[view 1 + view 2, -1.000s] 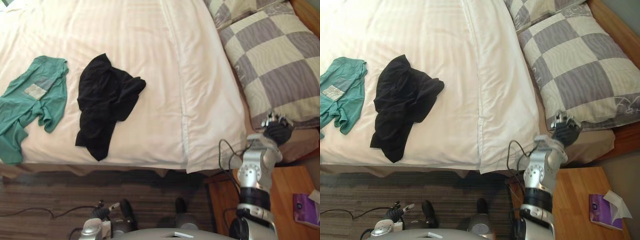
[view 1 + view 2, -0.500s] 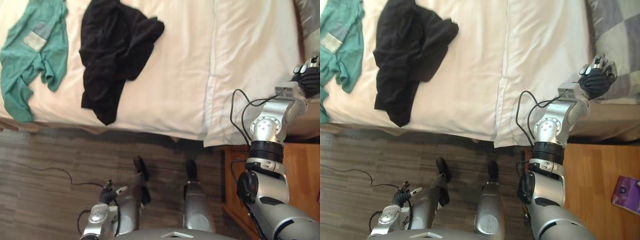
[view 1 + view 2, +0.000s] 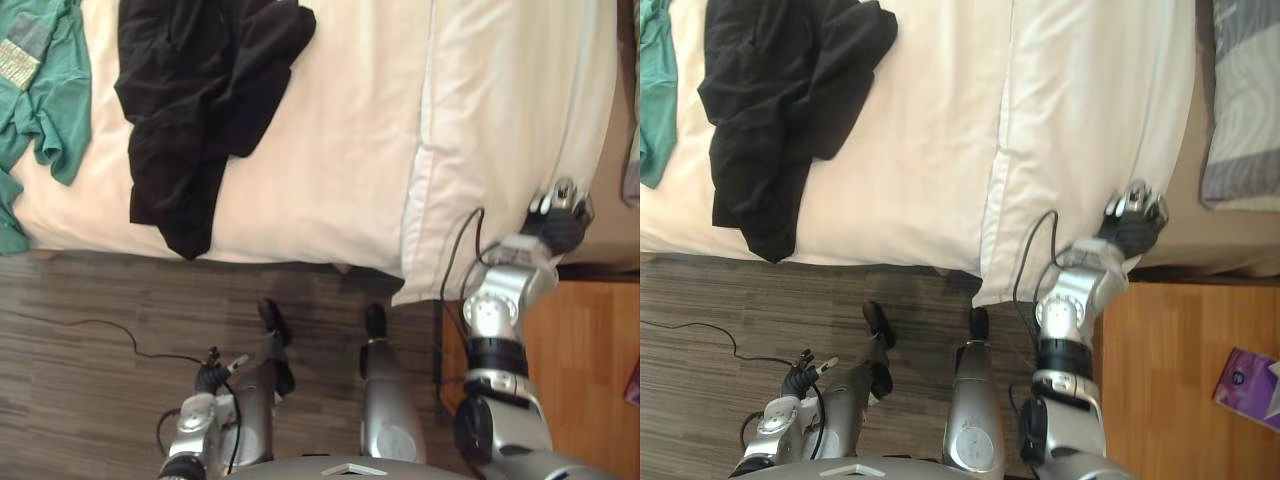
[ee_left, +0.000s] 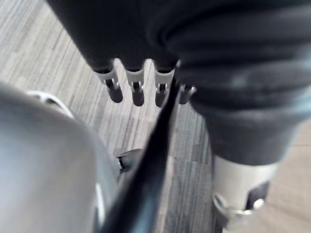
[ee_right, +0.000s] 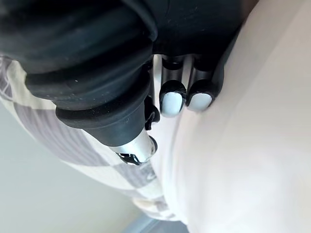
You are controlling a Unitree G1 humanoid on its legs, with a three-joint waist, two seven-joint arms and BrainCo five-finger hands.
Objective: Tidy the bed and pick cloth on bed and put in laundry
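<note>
The right hand [image 3: 560,216] has left the checked pillow [image 3: 1240,110] for the edge of the white duvet [image 3: 500,130] — I cannot tell its grip. Down low, the left hand [image 3: 212,378] hangs loose; the black cloth [image 3: 200,110] lies untouched.

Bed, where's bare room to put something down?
Bare white bedding lies between the black garment and the duvet fold. Crowded at the left, green shirt beside black garment, and at the fold's edge by the right hand.
</note>
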